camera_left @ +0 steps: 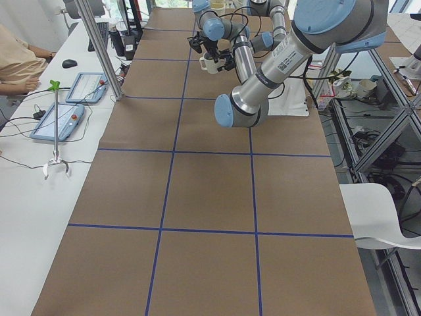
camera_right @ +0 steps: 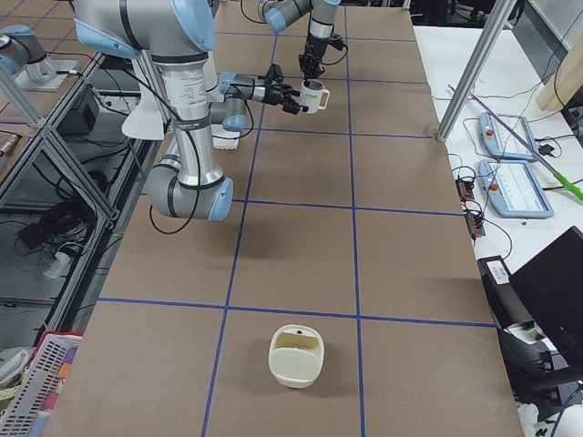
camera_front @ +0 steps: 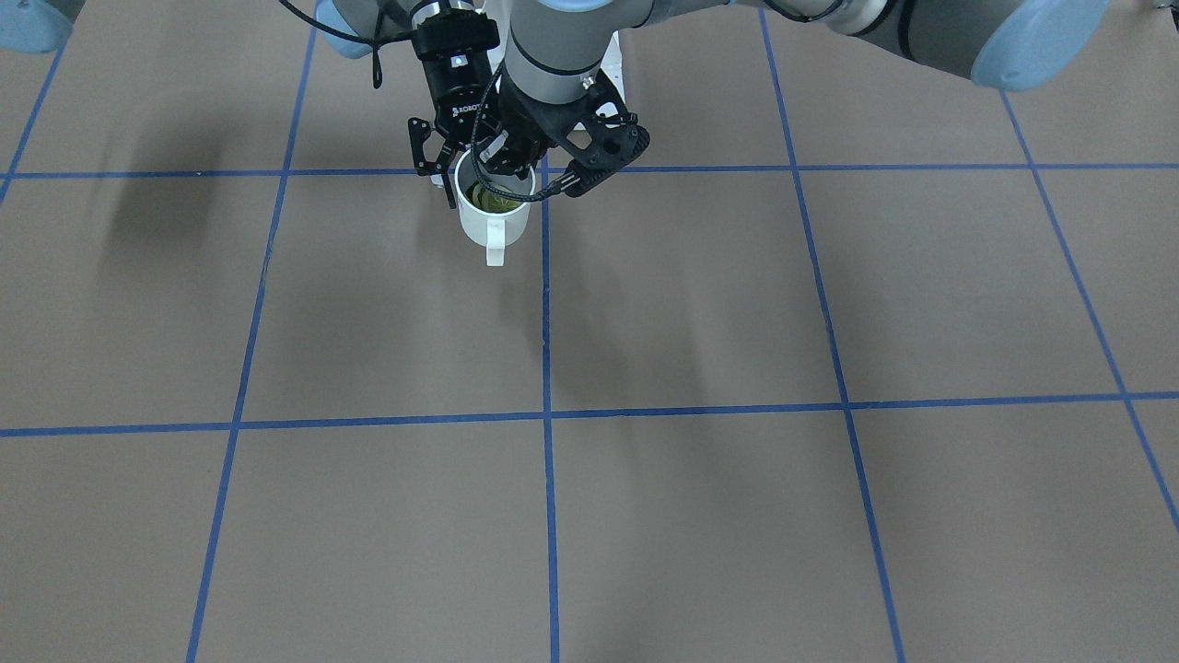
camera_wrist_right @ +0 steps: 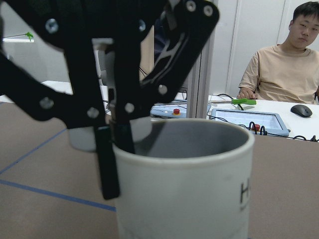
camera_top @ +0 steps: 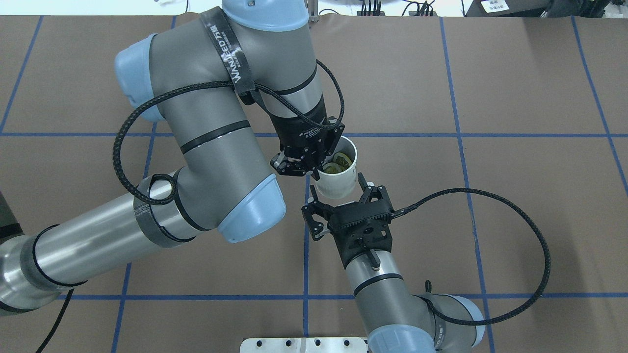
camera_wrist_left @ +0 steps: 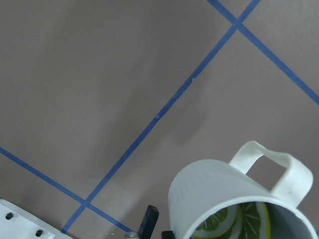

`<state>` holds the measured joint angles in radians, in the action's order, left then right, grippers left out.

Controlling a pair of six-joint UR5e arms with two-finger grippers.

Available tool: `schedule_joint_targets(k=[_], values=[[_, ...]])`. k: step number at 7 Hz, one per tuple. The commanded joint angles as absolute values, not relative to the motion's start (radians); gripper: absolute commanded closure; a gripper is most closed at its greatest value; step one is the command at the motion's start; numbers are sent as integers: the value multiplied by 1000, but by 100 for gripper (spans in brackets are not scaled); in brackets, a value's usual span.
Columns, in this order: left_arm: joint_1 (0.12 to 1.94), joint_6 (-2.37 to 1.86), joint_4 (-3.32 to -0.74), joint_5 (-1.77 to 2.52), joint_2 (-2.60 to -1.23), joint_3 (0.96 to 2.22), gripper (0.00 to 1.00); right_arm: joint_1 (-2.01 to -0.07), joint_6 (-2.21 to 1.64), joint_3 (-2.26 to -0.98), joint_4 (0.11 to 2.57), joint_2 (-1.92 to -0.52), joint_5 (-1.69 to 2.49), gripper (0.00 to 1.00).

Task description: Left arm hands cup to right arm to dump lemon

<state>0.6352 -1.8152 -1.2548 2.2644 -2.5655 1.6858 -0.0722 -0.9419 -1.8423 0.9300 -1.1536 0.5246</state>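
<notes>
The cup [camera_top: 337,182], a white mug with a loop handle, is held upright above the table. It holds the yellow-green lemon [camera_top: 338,163], which looks sliced. My left gripper [camera_top: 318,169] is shut on the cup's rim from above, one finger inside and one outside. My right gripper [camera_top: 342,195] is open, its jaws on either side of the cup's lower body. In the front view the cup [camera_front: 494,221] hangs with its handle toward the camera, the lemon [camera_front: 493,197] inside. The right wrist view shows the cup [camera_wrist_right: 189,184] very close.
A white bowl-like container [camera_right: 296,355] stands on the table far toward the robot's right end. The brown table [camera_front: 700,304] has blue tape lines. A seated operator [camera_wrist_right: 279,74] and side tables with pendants [camera_right: 515,187] lie beyond the table's far edge.
</notes>
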Motion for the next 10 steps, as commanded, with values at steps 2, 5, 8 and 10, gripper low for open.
schedule_joint_targets(k=[2,5,8,10], values=[[632,-1816,-1253,2266,-2565,1687,100,-72,-942,-1842,930,-1154,525,1],[623,-1830,-1253,2266,-2562,1694,100,-72,-943,-1842,930,-1154,525,1],[615,-1832,-1253,2266,-2563,1695,100,-72,-942,-1842,928,-1154,525,1],[617,-1832,-1253,2266,-2563,1697,100,-75,-942,-1842,930,-1154,525,2]])
